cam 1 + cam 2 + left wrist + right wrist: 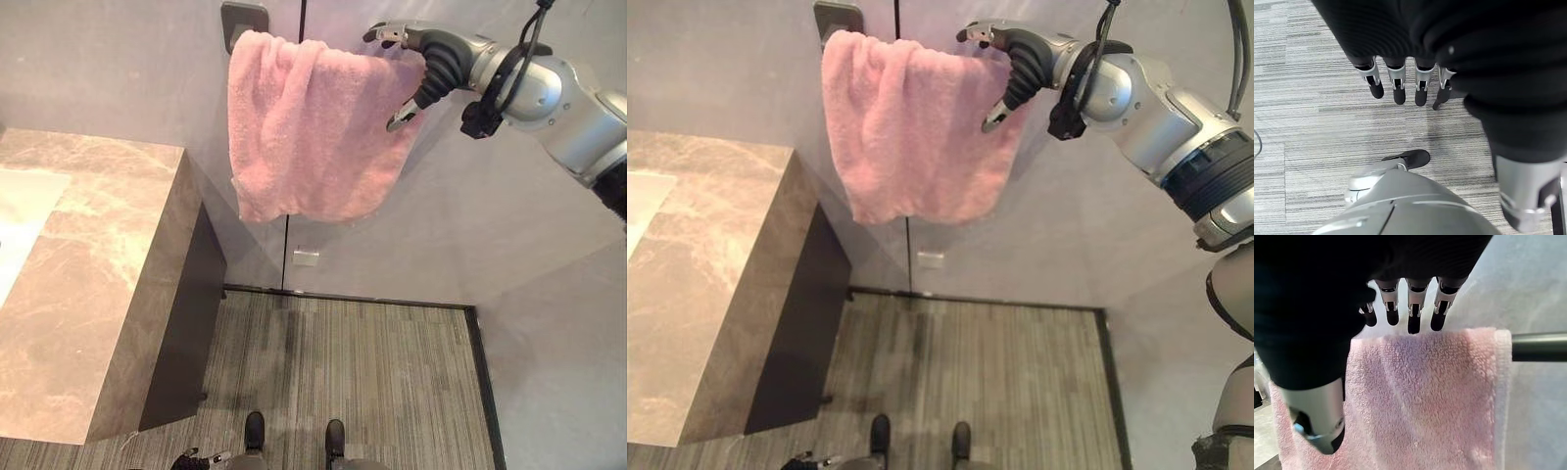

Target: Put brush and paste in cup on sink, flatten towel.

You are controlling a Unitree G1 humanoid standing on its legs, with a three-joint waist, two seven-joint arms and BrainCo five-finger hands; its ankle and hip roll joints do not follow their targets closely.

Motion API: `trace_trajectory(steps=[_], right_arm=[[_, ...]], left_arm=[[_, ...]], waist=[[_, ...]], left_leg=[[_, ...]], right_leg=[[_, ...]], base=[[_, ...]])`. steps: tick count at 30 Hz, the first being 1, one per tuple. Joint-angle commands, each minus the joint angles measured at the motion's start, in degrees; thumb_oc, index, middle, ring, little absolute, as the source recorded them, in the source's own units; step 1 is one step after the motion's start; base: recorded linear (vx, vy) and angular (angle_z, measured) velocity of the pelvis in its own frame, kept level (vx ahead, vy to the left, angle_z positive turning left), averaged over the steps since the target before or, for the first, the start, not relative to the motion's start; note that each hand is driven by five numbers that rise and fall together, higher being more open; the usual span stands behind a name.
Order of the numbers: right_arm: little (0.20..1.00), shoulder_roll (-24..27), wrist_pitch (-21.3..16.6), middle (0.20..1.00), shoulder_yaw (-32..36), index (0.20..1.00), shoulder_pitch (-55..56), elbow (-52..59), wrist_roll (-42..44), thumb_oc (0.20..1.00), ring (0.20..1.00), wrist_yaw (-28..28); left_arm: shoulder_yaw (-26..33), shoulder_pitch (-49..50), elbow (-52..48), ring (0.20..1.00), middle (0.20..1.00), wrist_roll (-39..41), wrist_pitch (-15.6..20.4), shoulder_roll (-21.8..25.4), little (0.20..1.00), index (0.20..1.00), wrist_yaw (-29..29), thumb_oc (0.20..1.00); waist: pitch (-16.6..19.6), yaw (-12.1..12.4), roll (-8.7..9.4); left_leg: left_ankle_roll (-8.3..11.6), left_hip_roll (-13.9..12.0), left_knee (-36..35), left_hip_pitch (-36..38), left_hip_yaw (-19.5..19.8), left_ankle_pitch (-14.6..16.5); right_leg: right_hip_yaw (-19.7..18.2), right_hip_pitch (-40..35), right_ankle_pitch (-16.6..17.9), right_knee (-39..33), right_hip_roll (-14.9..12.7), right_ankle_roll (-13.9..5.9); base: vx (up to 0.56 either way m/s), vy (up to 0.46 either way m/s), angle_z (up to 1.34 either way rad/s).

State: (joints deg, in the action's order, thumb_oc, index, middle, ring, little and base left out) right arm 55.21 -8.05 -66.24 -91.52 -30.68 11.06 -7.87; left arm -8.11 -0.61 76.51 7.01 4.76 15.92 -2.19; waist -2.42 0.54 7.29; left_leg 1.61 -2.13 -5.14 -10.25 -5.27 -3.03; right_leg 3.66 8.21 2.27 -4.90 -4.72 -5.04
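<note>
Towel point(309, 132) draped over wall rail point(1539, 346), long axis running sideways along it, bunched toward rail's left end. Right hand point(426, 59) at towel's right edge, fingers point(1414, 318) relaxed above top fold, thumb in front, pinching nothing. Left hand point(1400, 81) low over floor point(1308, 122), fingers straight, well apart from towel.

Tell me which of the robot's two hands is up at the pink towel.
The right hand, raised to the end of the pink towel on the dark rail, fingers straight above it. The left hand hangs over the striped floor.

Fluffy pink terry towel point(304, 127), matt dark metal bar point(1540, 346), polished marble counter point(78, 284).
</note>
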Motion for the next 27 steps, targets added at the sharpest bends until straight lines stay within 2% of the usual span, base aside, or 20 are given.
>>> trace_trajectory(steps=[1, 10, 11, 12, 25, 27], right_arm=[[1.0, -1.2, 0.8, 1.0, 0.2, 1.0, -8.6, -7.2, 1.1, 1.0, 1.0, 1.1], [1.0, -2.4, 1.3, 1.0, 1.4, 1.0, -8.6, -8.9, 0.2, 1.0, 1.0, 1.7], [0.736, -2.6, 1.3, 0.736, 2.0, 0.736, -8.4, -9.6, 0.1, 0.736, 0.736, 2.3], [0.595, -2.7, 1.4, 0.595, 2.4, 0.595, -8.3, -9.9, -0.1, 0.595, 0.595, 2.4], [0.598, -3.3, 1.3, 0.598, 3.3, 0.598, -8.0, -10.7, -1.7, 0.598, 0.598, 3.2], [0.658, -3.2, 1.3, 0.658, 3.5, 0.658, -7.9, -10.6, -1.8, 0.658, 0.658, 3.3]], left_arm=[[-2.3, -2.8, 2.3, 1.0, 1.0, 2.2, -0.1, 3.2, 1.0, 1.0, 0.0, 1.0], [-2.9, -3.5, 2.1, 1.0, 1.0, 2.9, 0.0, 3.1, 1.0, 1.0, -0.4, 1.0], [-3.1, -3.7, 2.1, 1.0, 1.0, 3.1, 0.0, 2.9, 1.0, 1.0, -0.5, 1.0], [-3.3, -3.7, 2.1, 1.0, 1.0, 3.2, 0.0, 2.8, 1.0, 1.0, -0.5, 1.0], [-3.8, -4.4, 1.8, 1.0, 1.0, 3.8, 0.3, 2.4, 1.0, 1.0, -0.9, 1.0], [-4.0, -4.6, 1.8, 1.0, 1.0, 3.9, 0.3, 2.4, 1.0, 1.0, -0.9, 1.0]], waist=[[-1.4, 0.7, 3.08], [-1.6, 0.7, 3.28], [-1.6, 0.7, 3.31], [-1.7, 0.7, 3.3], [-2.5, 0.7, 3.26], [-2.6, 0.7, 3.23]], left_leg=[[3.82, -3.8, 0.1, -2.3, 2.6, -0.9], [3.78, -3.9, 0.1, -2.4, 2.7, -0.8], [3.78, -3.9, 0.1, -2.4, 2.7, -0.8], [3.8, -3.9, 0.1, -2.5, 2.8, -0.8], [3.86, -4.1, 0.1, -3.0, 2.9, -0.8], [3.87, -4.1, 0.1, -3.1, 3.0, -0.8]], right_leg=[[-0.2, 1.3, 4.6, -0.1, -7.4, -5.94], [-0.2, 1.2, 4.5, -0.1, -7.2, -5.89], [-0.3, 1.3, 4.5, -0.1, -7.2, -5.86], [-0.3, 1.3, 4.5, -0.1, -7.2, -5.84], [-0.3, 1.7, 4.5, -0.1, -7.0, -5.85], [-0.3, 1.7, 4.4, -0.1, -7.0, -5.84]], base=[[0.0, 0.0, 0.0], [0.0, 0.0, 0.0], [0.0, 0.0, 0.0], [0.0, 0.0, 0.0], [0.0, 0.0, 0.0], [0.0, 0.0, 0.0]])
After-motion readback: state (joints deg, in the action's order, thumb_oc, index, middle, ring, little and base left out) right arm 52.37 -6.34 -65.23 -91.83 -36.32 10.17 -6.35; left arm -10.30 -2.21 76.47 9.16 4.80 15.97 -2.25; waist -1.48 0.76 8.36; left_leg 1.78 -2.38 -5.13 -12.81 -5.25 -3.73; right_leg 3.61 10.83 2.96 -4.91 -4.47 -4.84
